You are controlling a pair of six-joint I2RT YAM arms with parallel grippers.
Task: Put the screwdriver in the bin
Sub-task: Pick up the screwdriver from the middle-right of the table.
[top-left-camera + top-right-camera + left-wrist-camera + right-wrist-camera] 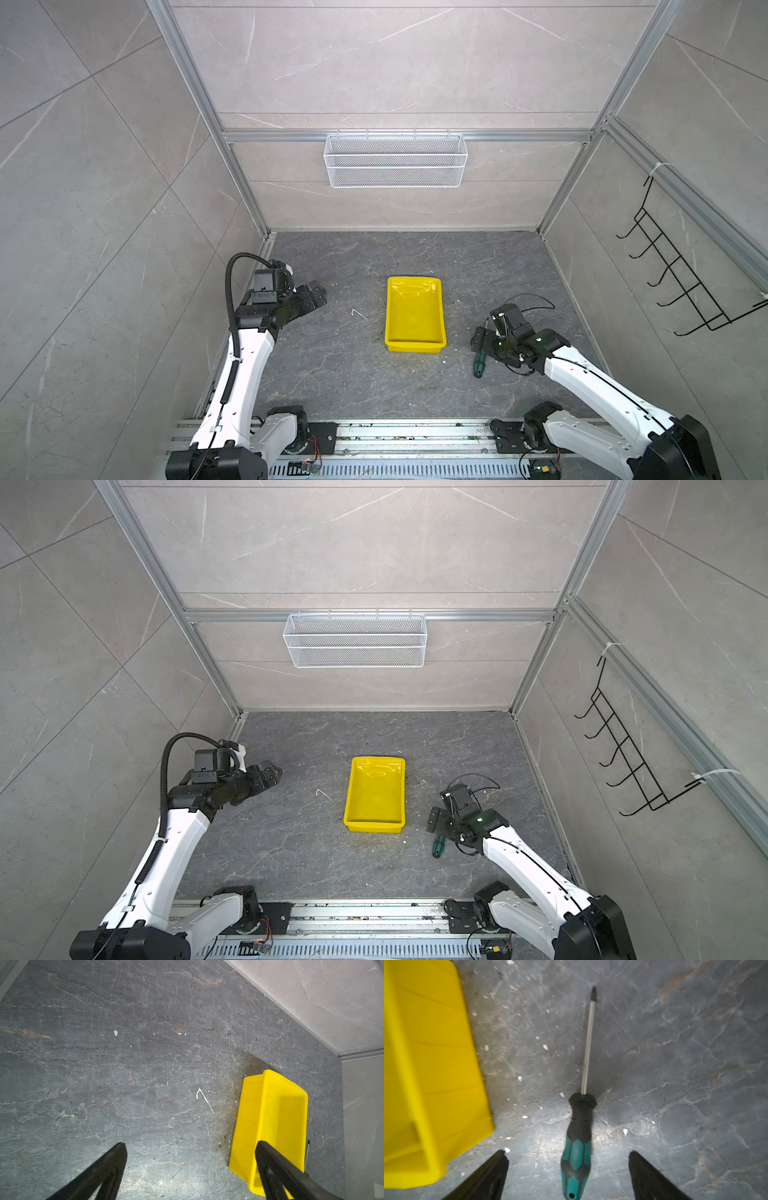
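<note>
The screwdriver [578,1147], with a green-and-black handle and a thin metal shaft, lies flat on the dark stone floor just right of the bin. Both top views show it [479,368] [437,848]. The bin [415,320] [374,800] [425,1064] is a yellow tray with nothing in it, mid-floor. My right gripper [568,1152] [487,334] is low over the screwdriver and open. Its fingers stand on either side of the handle without touching it. My left gripper [191,1144] [319,291] hovers open and holds nothing, left of the bin [270,1105].
A white wire mesh basket [395,160] hangs on the back wall. A black wire hook rack [685,270] hangs on the right wall. Tiled walls close in the floor on three sides, and a metal rail [415,432] carrying the arm bases runs along the front.
</note>
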